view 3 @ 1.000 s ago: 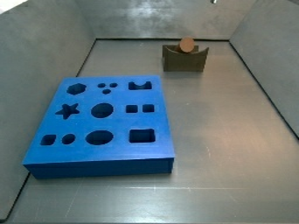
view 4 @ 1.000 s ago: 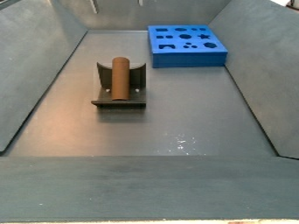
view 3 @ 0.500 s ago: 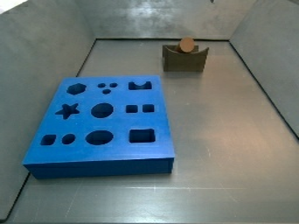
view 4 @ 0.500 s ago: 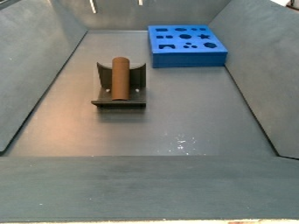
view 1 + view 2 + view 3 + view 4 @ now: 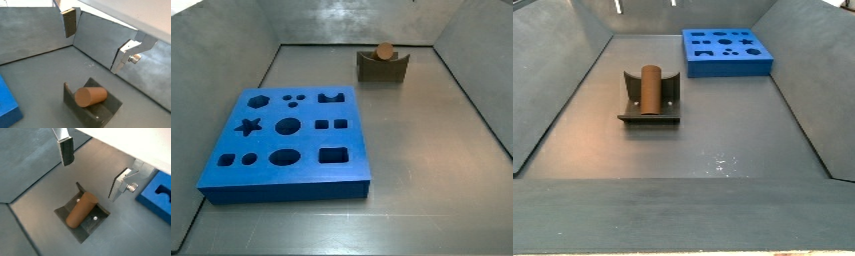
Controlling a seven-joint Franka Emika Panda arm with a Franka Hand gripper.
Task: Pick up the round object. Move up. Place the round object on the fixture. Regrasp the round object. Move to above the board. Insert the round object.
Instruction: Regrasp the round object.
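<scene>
The round object (image 5: 647, 88), a reddish-brown peg, lies lengthwise in the notch of the dark fixture (image 5: 669, 100); both side views show it, end-on in a side view (image 5: 382, 50) on the fixture (image 5: 382, 68). Both wrist views show the peg (image 5: 90, 96) (image 5: 81, 212) in the fixture (image 5: 102, 108) (image 5: 83, 226) well below my gripper (image 5: 97, 37) (image 5: 91, 169). The gripper is open and empty, high above the fixture, with only its fingertips showing at the top edge of a side view. The blue board (image 5: 289, 142) (image 5: 724, 52) lies apart from the fixture; its corner shows in a wrist view (image 5: 157, 195).
Grey walls enclose the grey floor (image 5: 425, 140) on all sides. A blue board edge shows in a wrist view (image 5: 7, 106).
</scene>
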